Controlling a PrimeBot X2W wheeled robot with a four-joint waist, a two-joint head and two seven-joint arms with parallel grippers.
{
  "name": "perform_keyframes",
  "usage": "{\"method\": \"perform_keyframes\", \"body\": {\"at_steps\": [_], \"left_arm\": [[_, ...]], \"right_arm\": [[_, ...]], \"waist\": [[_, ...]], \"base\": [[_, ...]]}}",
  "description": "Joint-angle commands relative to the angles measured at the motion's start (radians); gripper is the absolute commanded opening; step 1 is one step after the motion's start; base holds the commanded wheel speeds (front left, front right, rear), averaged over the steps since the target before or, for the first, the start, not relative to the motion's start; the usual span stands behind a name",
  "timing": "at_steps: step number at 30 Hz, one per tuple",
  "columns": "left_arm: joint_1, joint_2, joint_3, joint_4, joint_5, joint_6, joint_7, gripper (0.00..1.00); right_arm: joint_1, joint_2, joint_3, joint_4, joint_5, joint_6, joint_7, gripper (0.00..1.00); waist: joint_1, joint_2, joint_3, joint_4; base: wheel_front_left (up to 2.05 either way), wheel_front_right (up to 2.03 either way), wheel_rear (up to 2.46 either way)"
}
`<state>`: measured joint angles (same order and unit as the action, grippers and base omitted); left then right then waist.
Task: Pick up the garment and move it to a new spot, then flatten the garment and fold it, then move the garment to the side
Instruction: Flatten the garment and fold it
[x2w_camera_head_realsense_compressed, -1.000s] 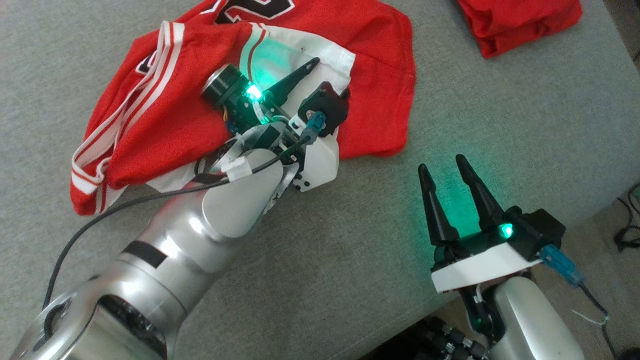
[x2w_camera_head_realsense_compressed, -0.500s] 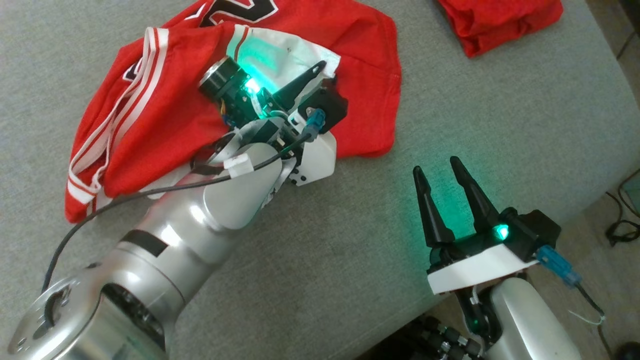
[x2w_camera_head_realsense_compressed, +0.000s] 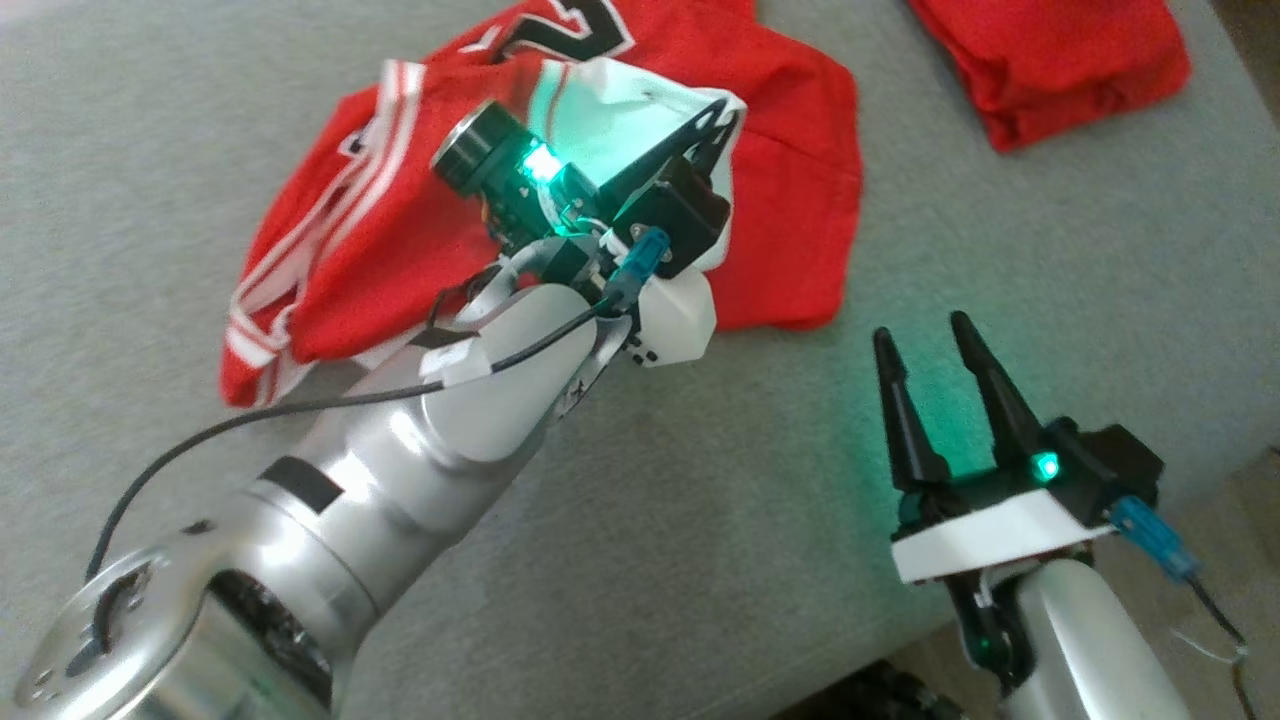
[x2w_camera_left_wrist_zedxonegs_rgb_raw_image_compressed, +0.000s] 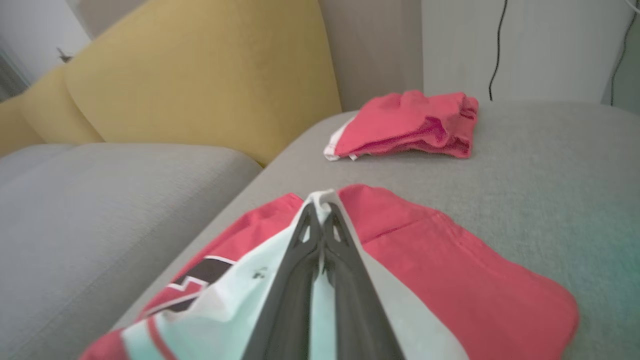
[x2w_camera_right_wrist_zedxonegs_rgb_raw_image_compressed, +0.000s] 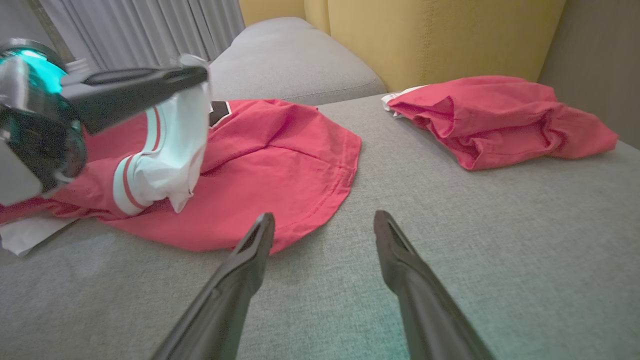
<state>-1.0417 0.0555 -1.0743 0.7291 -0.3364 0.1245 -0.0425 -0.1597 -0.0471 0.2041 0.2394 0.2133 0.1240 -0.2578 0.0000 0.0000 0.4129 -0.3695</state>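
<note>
Garment: a red jersey (x2w_camera_head_realsense_compressed: 790, 200) with white panels, striped red-and-white trim and black lettering edged in white, lying crumpled on the grey seat cushion (x2w_camera_head_realsense_compressed: 700, 520), toward the far left of it in the head view
Raised part: 1 white fold (x2w_camera_right_wrist_zedxonegs_rgb_raw_image_compressed: 175, 140) with red stripes, drawn up above the rest of the cloth and hanging from dark fingertips
Grip: the left pincer (x2w_camera_left_wrist_zedxonegs_rgb_raw_image_compressed: 322, 210) has its 2 fingers pressed together, clamped on that white fold; a small tuft of white cloth pokes out past the tips
Left arm: the silver forearm (x2w_camera_head_realsense_compressed: 400, 470) reaches in from the lower left of the head view across the jersey's near edge, a green light glowing at the wrist
Other hand: the right pincer (x2w_camera_head_realsense_compressed: 922, 330) has its 2 fingers spread wide with nothing between them, over bare cushion near the jersey's hem and apart from it; whether the tips touch the cushion cannot be told
Beyond: a second red garment (x2w_camera_head_realsense_compressed: 1060, 60), folded into a bundle with a white edge showing, sits well apart at the cushion's far right
Backdrop: a yellow backrest (x2w_camera_left_wrist_zedxonegs_rgb_raw_image_compressed: 200, 75) behind the seat and pale curtains (x2w_camera_right_wrist_zedxonegs_rgb_raw_image_compressed: 140, 30) further off
</note>
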Motion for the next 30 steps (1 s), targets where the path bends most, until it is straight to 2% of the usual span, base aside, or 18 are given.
{"method": "perform_keyframes", "body": {"at_steps": [1,4,7,8,13,15,18,22,26,30], "left_arm": [[-0.042,0.020,0.034,-0.056,-0.007,0.014,-0.020,0.00],[-0.012,0.097,0.059,-0.149,-0.019,0.033,-0.030,0.00],[0.046,0.224,0.090,-0.288,-0.032,0.067,-0.010,0.00],[0.046,0.224,0.090,-0.288,-0.032,0.067,-0.010,0.00],[0.189,0.476,0.160,-0.584,-0.055,0.166,0.054,0.00],[0.247,0.554,0.190,-0.695,-0.072,0.209,0.078,0.00],[0.312,0.638,0.221,-0.822,-0.087,0.262,0.107,0.00],[0.350,0.688,0.234,-0.918,-0.081,0.303,0.127,0.00],[0.356,0.698,0.235,-0.958,-0.074,0.318,0.133,0.00],[0.350,0.695,0.234,-0.967,-0.068,0.323,0.134,0.00]], "right_arm": [[0.026,-0.004,-0.001,-0.033,-0.010,0.007,-0.004,1.00],[0.042,-0.009,-0.035,-0.041,-0.014,0.007,-0.004,1.00],[0.054,-0.012,-0.069,-0.044,-0.014,0.007,-0.004,1.00],[0.054,-0.012,-0.069,-0.044,-0.014,0.007,-0.004,1.00],[0.065,-0.010,-0.139,-0.042,0.015,0.007,-0.004,1.00],[0.059,-0.009,-0.160,-0.028,0.040,0.007,-0.004,1.00],[0.031,-0.014,-0.192,0.025,0.077,0.007,-0.004,1.00],[-0.048,-0.033,-0.237,0.149,0.146,0.007,-0.004,1.00],[-0.152,-0.084,-0.225,0.284,0.177,0.007,-0.004,1.00],[-0.229,-0.142,-0.166,0.412,0.139,0.007,0.009,1.00]], "waist": [[0.0000,0.0000,-0.053,0.059],[0.0000,0.0000,-0.092,0.105],[0.0000,0.0000,-0.122,0.146],[0.0000,0.0000,-0.122,0.146],[0.0000,0.0000,-0.152,0.217],[0.0000,0.0000,-0.155,0.244],[0.0000,0.0000,-0.151,0.278],[0.0000,0.0000,-0.136,0.309],[0.0000,0.0000,-0.119,0.326],[0.0000,0.0000,-0.108,0.341]], "base": [[0.00,0.00,0.00],[0.00,0.00,0.00],[0.00,0.00,0.00],[0.00,0.00,0.00],[0.00,0.00,0.00],[0.00,0.00,0.00],[0.00,0.00,0.00],[0.00,0.00,0.00],[0.00,0.00,0.00],[0.00,0.00,0.00]]}}
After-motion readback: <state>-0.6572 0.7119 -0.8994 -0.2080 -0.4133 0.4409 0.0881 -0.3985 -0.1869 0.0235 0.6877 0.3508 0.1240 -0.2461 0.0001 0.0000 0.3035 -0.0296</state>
